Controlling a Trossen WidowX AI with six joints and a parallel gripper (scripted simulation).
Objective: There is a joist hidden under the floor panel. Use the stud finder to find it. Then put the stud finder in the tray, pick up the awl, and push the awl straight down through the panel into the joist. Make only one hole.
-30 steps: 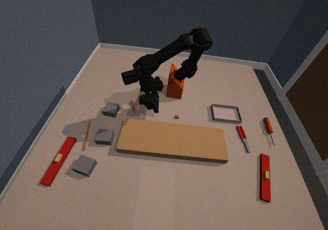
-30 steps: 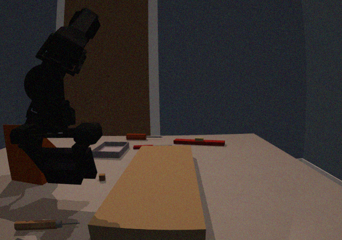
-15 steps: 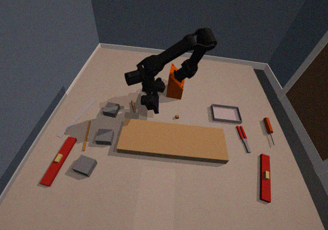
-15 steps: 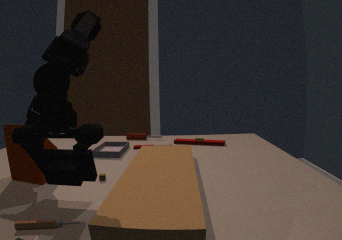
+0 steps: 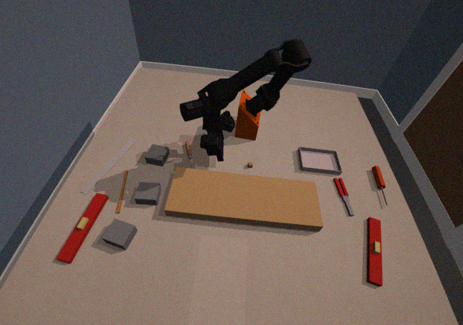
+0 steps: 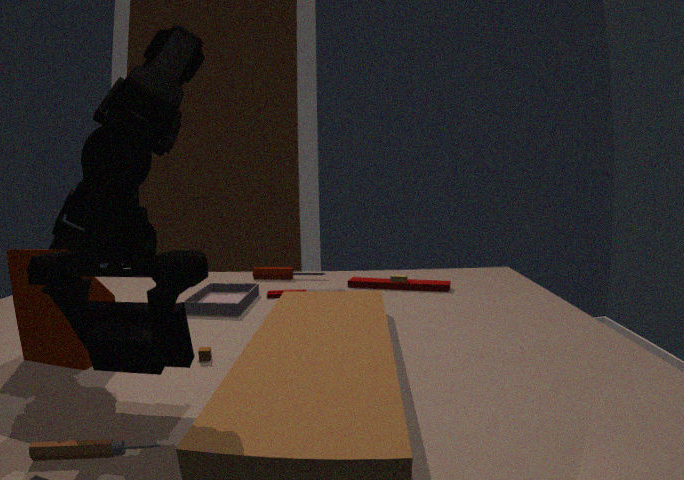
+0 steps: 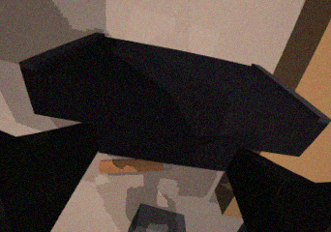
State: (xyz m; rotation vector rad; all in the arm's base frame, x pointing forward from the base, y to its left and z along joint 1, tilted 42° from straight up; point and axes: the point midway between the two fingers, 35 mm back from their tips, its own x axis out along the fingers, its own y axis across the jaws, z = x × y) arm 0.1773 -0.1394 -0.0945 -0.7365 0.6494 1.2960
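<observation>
clearly, the pincer (image 5: 213,143) (image 6: 122,322) (image 7: 166,135) is clamped on the wide black block-like stud finder (image 5: 212,150) (image 6: 130,339) (image 7: 173,101), above the surface (image 5: 221,291) (image 6: 513,396) (image 7: 193,29). near it, the awl (image 5: 188,149) (image 6: 74,450) (image 7: 131,166), with an orange-brown handle and thin metal shaft, lies beside the tan rectangular floor panel (image 5: 242,200) (image 6: 309,367) (image 7: 330,92). farther out, the shallow grey rectangular tray (image 5: 320,171) (image 6: 206,309) sits well apart from the pincer.

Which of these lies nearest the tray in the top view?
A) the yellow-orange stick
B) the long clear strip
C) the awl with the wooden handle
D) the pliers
D: the red-handled pliers lie just below the tray, while the other three are beyond the panel's opposite end.
</observation>
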